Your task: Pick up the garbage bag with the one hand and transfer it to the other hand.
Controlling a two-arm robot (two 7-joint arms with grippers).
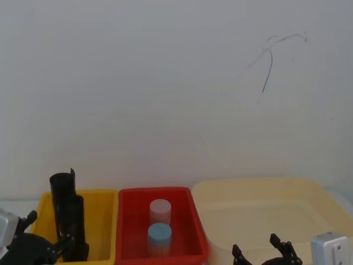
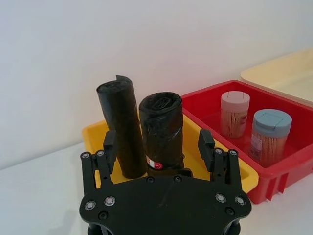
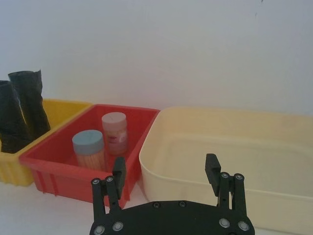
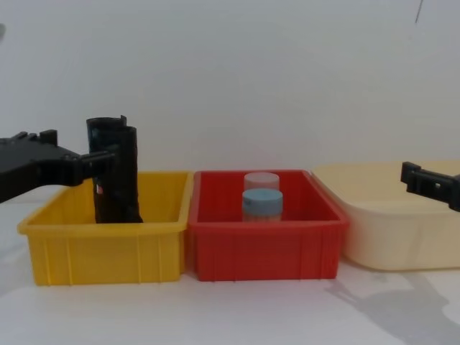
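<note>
Your stock: three bins, namely yellow [image 4: 100, 251], red [image 4: 262, 248] and cream [image 4: 381, 237]; two jars [image 2: 234, 113]; two black rolls [image 2: 120, 127]. The garbage bag [image 2: 161, 129] stands in yellow, between the left gripper's [image 2: 157, 144] open jaws — ungripped. Right gripper [image 3: 165, 171] — jaws open, empty.

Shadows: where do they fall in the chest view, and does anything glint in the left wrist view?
Chest view: soft grey shadows on the white table before the cream tub. Left wrist view: faint sheen on the garbage bag, no harsh glare.
</note>
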